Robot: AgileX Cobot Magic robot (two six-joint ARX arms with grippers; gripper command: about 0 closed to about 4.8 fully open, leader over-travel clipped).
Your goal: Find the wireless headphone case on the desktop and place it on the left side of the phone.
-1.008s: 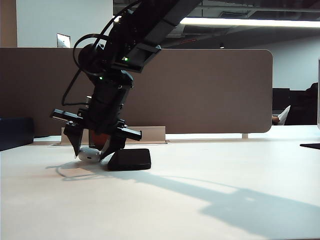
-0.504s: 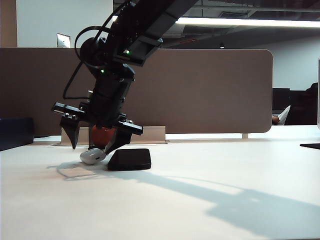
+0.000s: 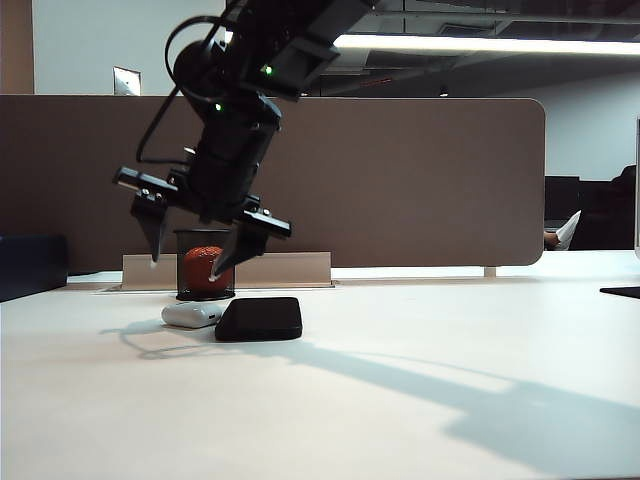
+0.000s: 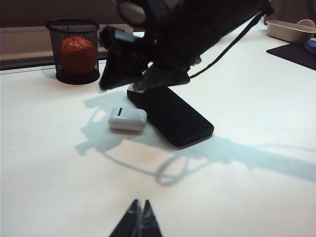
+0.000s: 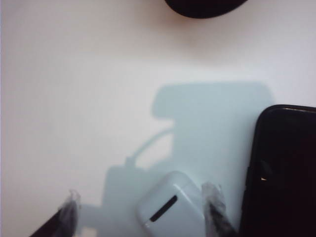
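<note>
The white wireless headphone case (image 3: 192, 316) lies flat on the desktop (image 3: 400, 400), close against the left side of the black phone (image 3: 259, 318). My right gripper (image 3: 185, 266) hangs open above the case, with clear air between its fingertips and the case. In the right wrist view the case (image 5: 170, 210) shows its dark slot below the spread right gripper (image 5: 140, 195), with the phone (image 5: 284, 173) beside it. The left wrist view takes in the case (image 4: 127, 119) and the phone (image 4: 173, 116) from a distance. My left gripper (image 4: 139, 205) is shut and empty, well short of them.
A black mesh cup holding an orange ball (image 3: 203, 268) stands just behind the case, below the right gripper. A brown partition (image 3: 420, 180) closes the back of the desk. A beige tray (image 4: 289, 29) and a dark mat (image 4: 296, 52) sit far to the right.
The right gripper opened, let go of the case and rose above it. The case tipped, then settled flat beside the phone. The left arm stayed still.
</note>
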